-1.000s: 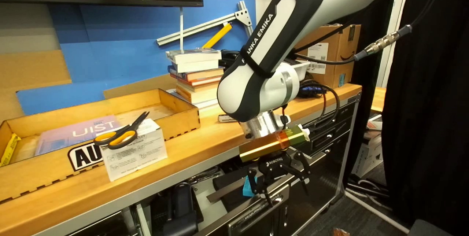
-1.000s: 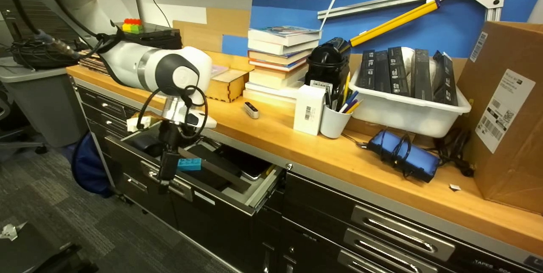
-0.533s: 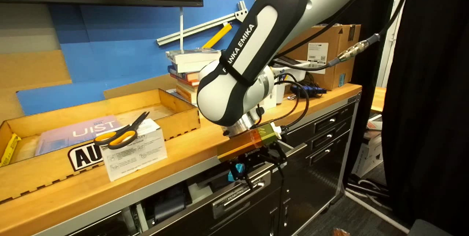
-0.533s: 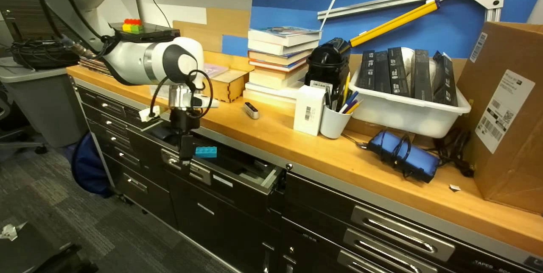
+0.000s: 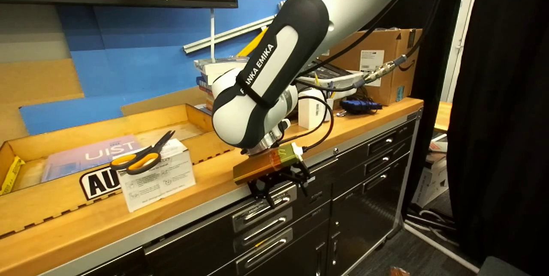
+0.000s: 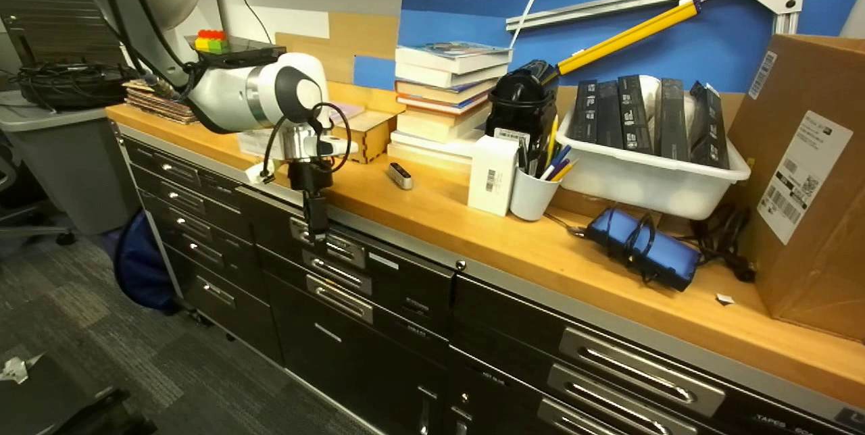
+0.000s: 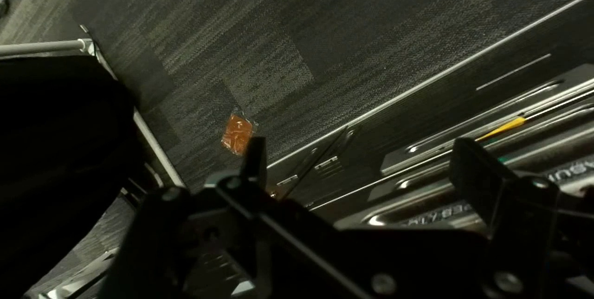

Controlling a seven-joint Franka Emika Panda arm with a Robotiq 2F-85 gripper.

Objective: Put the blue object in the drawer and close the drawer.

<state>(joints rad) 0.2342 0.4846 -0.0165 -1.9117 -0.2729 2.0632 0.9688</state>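
The black-fronted drawer, the top one of a stack, is shut flush under the counter; it also shows in an exterior view. Its silver bar handle is partly behind my gripper. My gripper points down just in front of that handle, in both exterior views. In the wrist view my gripper is open, with nothing between its fingers. I cannot tell whether a finger touches the drawer front. The blue object is hidden in every view.
A wooden tray and a white box with scissors on top stand on the counter. Books, a white bin and a cardboard box stand further along. A small yellow thing lies at a lower handle.
The drawer has gone from open to shut, with my gripper moving along with it toward the counter. The blue object, seen at the open drawer behind my gripper, is now out of sight.
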